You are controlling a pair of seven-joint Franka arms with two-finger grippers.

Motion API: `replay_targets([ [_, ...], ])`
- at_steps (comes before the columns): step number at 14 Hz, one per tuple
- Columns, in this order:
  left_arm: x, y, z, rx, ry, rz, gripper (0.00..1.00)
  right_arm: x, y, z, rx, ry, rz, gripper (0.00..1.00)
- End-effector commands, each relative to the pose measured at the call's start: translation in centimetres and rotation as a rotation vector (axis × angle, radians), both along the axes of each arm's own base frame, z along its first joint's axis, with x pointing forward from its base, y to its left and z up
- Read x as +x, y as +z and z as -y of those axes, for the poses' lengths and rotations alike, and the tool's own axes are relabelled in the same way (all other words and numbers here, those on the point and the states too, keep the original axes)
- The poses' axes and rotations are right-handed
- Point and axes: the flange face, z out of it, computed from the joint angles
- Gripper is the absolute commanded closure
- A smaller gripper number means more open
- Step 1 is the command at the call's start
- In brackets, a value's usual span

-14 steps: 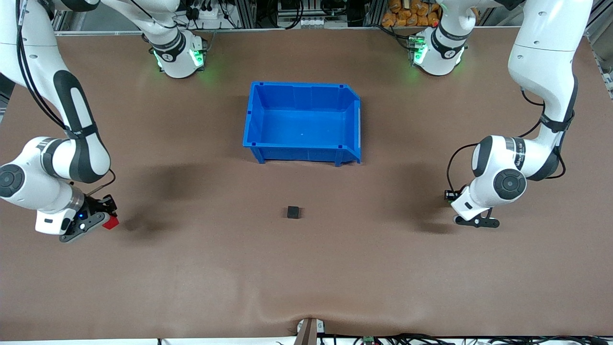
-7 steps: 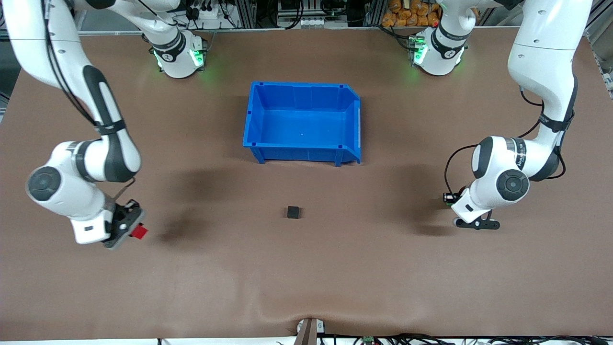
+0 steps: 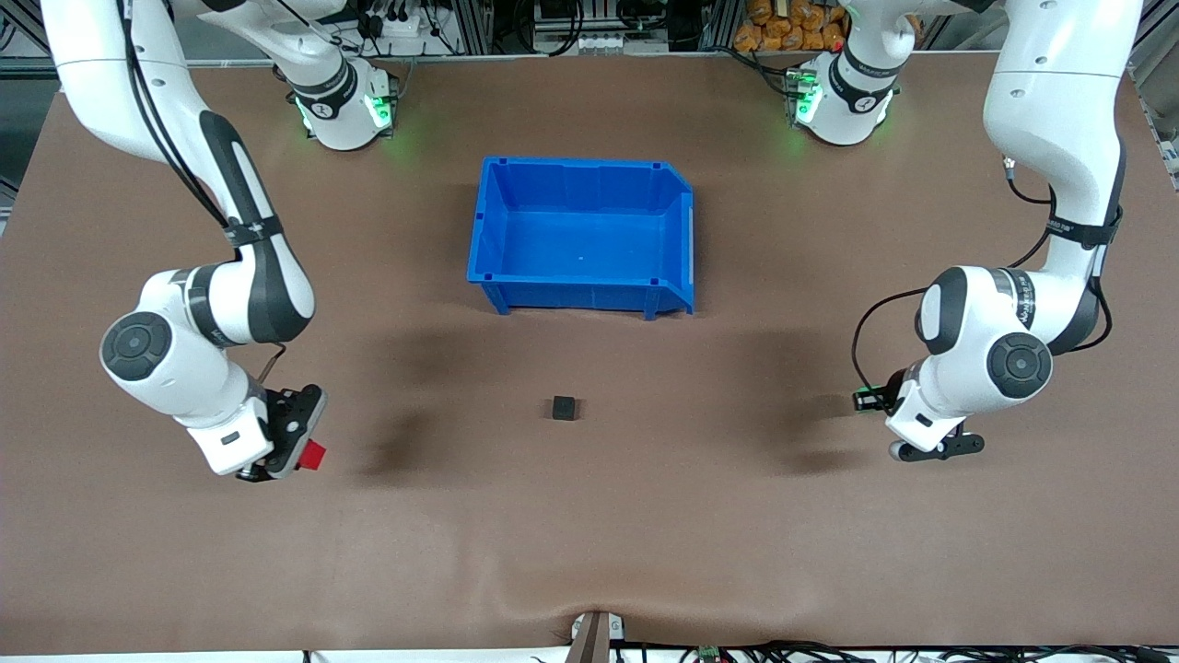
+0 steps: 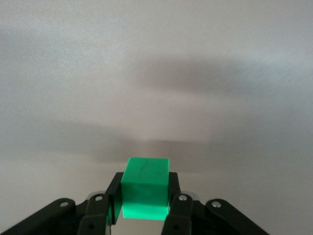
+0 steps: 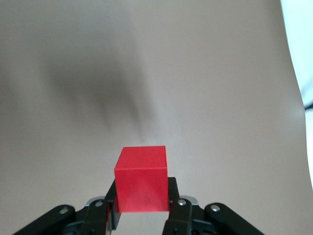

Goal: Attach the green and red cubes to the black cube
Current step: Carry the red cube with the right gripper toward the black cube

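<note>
Wrist views: left gripper (image 4: 144, 215) clamps smooth green cube (image 4: 145, 187), right gripper (image 5: 142, 213) seemingly matte red cube (image 5: 141, 179).

Bare table (image 3: 589, 516) surrounds the black cube (image 3: 564, 408); only the blue bin (image 3: 580, 235) stands nearby.

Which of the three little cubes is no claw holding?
The black cube, alone on the table near the blue bin. The red cube and green cube are each gripped.

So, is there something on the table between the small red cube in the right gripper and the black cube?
Nothing visible. The right gripper holds the small red cube toward its arm's end of the table, and only bare brown table lies between it and the small matte black cube.
</note>
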Motion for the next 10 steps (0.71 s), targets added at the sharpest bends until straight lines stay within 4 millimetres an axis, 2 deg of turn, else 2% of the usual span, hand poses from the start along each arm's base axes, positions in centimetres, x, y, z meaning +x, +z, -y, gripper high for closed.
replay_targets([
  [1,0.2,1.5,2.7,-0.026,0.136,-0.001,1.0,0.2,-1.5,-5.1,-0.024,0.142,-0.035,1.0],
  [5,0.5,2.7,6.1,-0.072,0.321,0.003,1.0,-1.7,-3.8,-14.0,-0.037,0.255,-0.101,1.0],
  [6,0.7,3.1,6.3,-0.076,0.348,0.008,1.0,-1.9,-4.5,-16.2,-0.047,0.254,-0.134,1.0],
  [7,0.6,3.3,7.3,-0.093,0.371,0.002,1.0,-2.2,-5.2,-18.1,-0.059,0.232,-0.167,1.0],
  [8,1.0,4.1,7.5,-0.114,0.407,0.01,1.0,-2.5,-5.7,-19.7,-0.064,0.217,-0.178,1.0],
  [10,1.2,4.9,9.1,-0.148,0.454,0.008,1.0,-2.2,-6.6,-20.9,-0.055,0.174,-0.175,1.0],
])
